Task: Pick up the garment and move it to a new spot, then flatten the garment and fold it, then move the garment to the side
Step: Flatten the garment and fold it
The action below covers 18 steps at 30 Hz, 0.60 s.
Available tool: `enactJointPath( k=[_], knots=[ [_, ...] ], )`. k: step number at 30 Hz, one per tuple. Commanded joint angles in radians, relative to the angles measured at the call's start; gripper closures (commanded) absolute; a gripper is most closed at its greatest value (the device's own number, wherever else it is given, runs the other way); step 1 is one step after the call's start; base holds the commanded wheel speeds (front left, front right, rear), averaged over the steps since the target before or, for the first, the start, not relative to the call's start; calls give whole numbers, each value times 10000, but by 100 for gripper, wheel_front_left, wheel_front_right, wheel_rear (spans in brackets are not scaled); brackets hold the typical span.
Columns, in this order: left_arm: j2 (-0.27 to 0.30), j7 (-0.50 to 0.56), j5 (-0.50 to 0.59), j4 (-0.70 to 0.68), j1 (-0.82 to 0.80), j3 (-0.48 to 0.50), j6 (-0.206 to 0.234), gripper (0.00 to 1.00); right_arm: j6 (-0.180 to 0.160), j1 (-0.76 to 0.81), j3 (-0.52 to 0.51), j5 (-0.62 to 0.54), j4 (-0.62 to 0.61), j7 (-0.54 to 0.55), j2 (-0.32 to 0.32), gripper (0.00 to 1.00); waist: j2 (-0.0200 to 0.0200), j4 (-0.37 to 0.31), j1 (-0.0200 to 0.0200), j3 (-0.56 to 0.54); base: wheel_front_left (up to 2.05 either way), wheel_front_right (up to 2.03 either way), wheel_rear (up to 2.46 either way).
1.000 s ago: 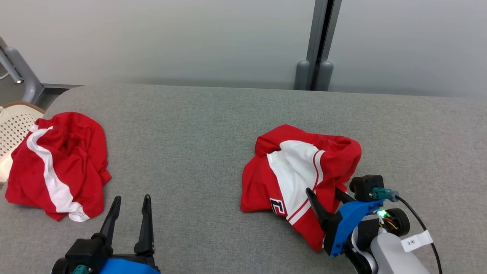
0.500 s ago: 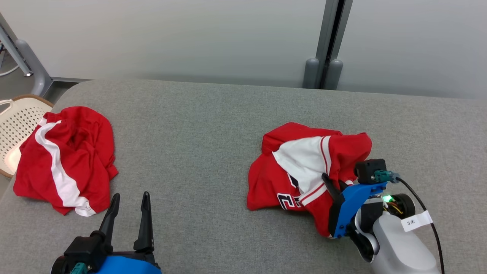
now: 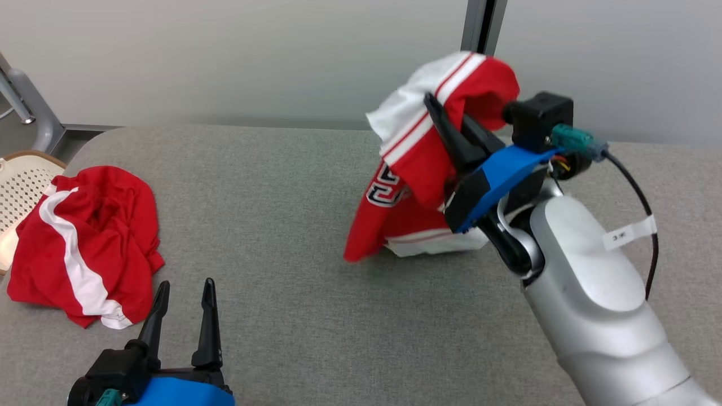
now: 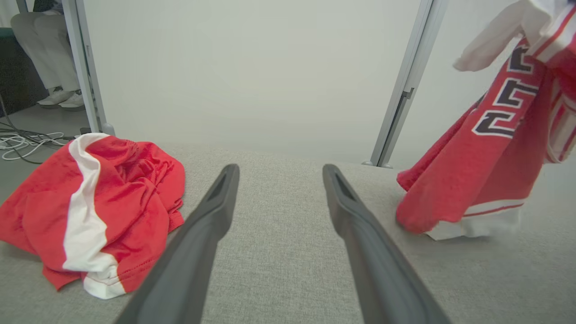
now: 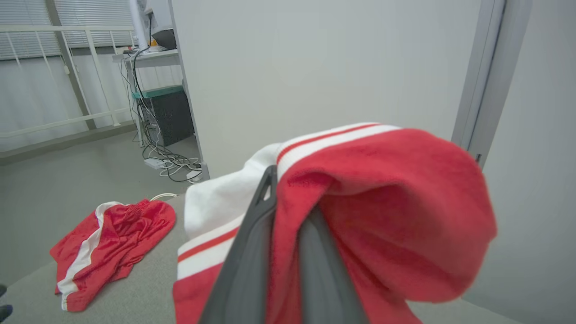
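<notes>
A red and white garment with dark lettering hangs from my right gripper, which is shut on a fold near its top. The cloth is raised above the grey table, and its lower hem hangs clear of the surface. From the right wrist, the garment drapes over the right gripper and hides one fingertip. My left gripper is open and empty at the lower left, well apart from the hanging cloth. In the left wrist view the left gripper points across the table, with the garment at the right.
A second crumpled red garment with a white stripe lies at the table's left end, beside a pale perforated basket. A grey wall and post stand behind the table. A person's legs show at the far left.
My right gripper has shut on the garment and lifted it up off the table, so it now hangs. The left gripper has stayed in place, open.
</notes>
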Motion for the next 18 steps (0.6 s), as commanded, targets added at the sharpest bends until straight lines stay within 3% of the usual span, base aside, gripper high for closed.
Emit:
enactJointPath(
  k=[1, 5, 9, 18],
  knots=[
    [45, -73, -8, -50, -183, -12, 50, 0, 5, -365, 136, 158, -297, -71, -27, 100, 0, -12, 0, 14, 0, 0, 0],
    [66, -81, 7, -90, -197, -58, 48, 0, 5, -910, 448, 1126, -1212, -216, -34, 100, 0, -33, 0, 28, 0, 0, 0],
    [82, -85, 4, -151, -189, -83, 85, 0, 5, -841, 162, 1376, -1773, -271, -34, 100, 0, -47, 0, 40, 0, 0, 0],
    [145, -117, -63, -175, -168, -138, 76, 0, 5, 1349, -2872, -23, -561, 706, -28, 100, 0, -115, 0, 109, 0, 0, 0]
  ],
)
